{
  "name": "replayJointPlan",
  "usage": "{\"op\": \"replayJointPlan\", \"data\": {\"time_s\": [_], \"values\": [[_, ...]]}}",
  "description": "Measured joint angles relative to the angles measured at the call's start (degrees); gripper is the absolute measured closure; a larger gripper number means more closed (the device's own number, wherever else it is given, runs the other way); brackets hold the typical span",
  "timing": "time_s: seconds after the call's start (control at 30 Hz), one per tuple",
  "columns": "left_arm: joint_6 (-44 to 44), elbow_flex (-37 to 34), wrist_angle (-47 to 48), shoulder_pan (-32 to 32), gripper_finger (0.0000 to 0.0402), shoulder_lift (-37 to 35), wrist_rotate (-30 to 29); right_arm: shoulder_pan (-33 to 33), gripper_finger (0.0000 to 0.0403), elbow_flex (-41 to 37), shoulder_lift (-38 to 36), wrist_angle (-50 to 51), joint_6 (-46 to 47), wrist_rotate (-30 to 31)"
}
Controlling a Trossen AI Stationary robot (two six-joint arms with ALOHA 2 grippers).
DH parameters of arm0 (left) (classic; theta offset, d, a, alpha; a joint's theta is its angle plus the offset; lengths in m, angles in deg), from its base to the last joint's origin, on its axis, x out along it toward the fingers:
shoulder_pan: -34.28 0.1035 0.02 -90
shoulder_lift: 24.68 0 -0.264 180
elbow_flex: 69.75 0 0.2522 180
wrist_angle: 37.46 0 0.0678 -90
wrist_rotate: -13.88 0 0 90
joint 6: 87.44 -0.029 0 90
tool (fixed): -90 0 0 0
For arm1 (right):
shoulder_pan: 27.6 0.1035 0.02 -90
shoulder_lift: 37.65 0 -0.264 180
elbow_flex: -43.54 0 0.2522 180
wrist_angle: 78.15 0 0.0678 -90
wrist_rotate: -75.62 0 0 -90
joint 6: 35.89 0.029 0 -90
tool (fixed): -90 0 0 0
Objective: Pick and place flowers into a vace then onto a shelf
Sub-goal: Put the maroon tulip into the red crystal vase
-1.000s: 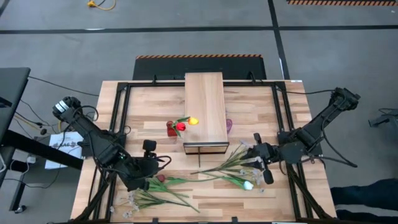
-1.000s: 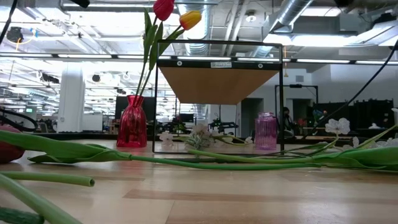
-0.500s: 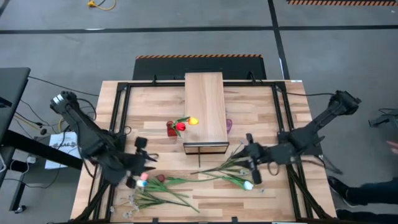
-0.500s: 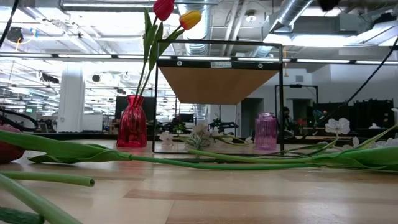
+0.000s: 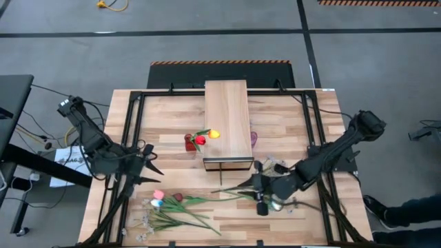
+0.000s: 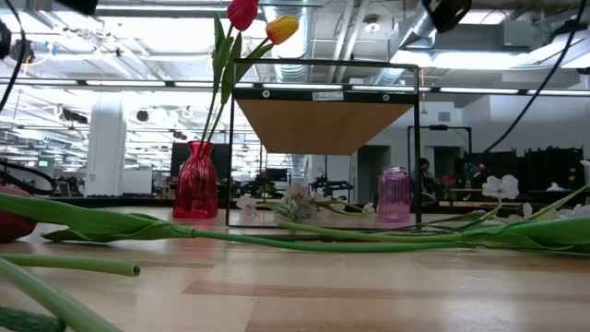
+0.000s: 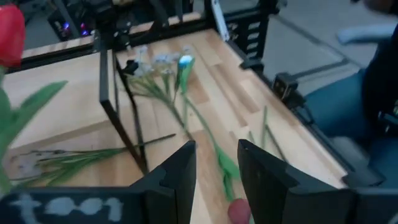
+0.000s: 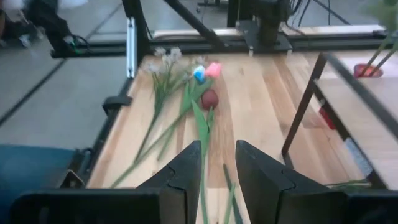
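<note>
- Now the left gripper [image 5: 146,167] sits back near the surface's left edge, off the flower pile it hovered over a second ago; fingers slightly apart, nothing between them.
- Pink tulip [image 5: 158,195] and pale blue-white one [image 5: 156,204] are uncovered; the maroon tulip [image 5: 178,198] and the pale blossom spray [image 5: 141,226] lie with them at front left, untouched.
- Right gripper [image 5: 260,195] has slid in over the stems of the front-right flowers [image 5: 238,185], just in front of the shelf [image 5: 227,117]; fingers [image 8: 186,171] narrowly parted, empty.
- Reads as a handover: left clears out, right lines up for the next pick.
- Red vase [image 5: 189,142] holds a red tulip [image 5: 200,140] and a yellow tulip [image 5: 214,134], standing on the surface beside the shelf, not on it.
- Purple vase [image 6: 394,195] is empty, on the shelf's other side.
</note>
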Motion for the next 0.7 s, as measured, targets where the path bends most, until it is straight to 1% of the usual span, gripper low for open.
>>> {"op": "replayJointPlan", "data": {"time_s": [0.13,0.27,0.37,0.47,0.57,0.7], "values": [[0.0,-6.6,-8.1,0.0,0.0292,-4.0,1.5,-1.5,0.0310,3.1,5.2,0.1,0.4,0.1],[-0.2,-10.7,-14.1,0.0,0.0292,-5.8,1.5,-2.7,0.0310,7.0,9.6,0.3,0.4,0.2],[-0.6,-11.7,-17.3,-0.1,0.0292,-6.0,1.6,-2.8,0.0310,10.2,11.7,2.2,0.6,0.2],[-1.2,-12.3,-19.5,-1.0,0.0292,-6.0,1.9,-2.8,0.0310,12.9,14.3,4.9,2.9,0.1],[-2.4,-12.3,-20.3,-2.3,0.0292,-6.0,1.5,-2.9,0.0310,15.6,17.4,6.7,7.2,-0.1],[-3.7,-12.2,-19.6,-3.1,0.0292,-7.0,1.9,-3.7,0.0310,18.9,21.5,13.8,14.2,-0.9]]}}
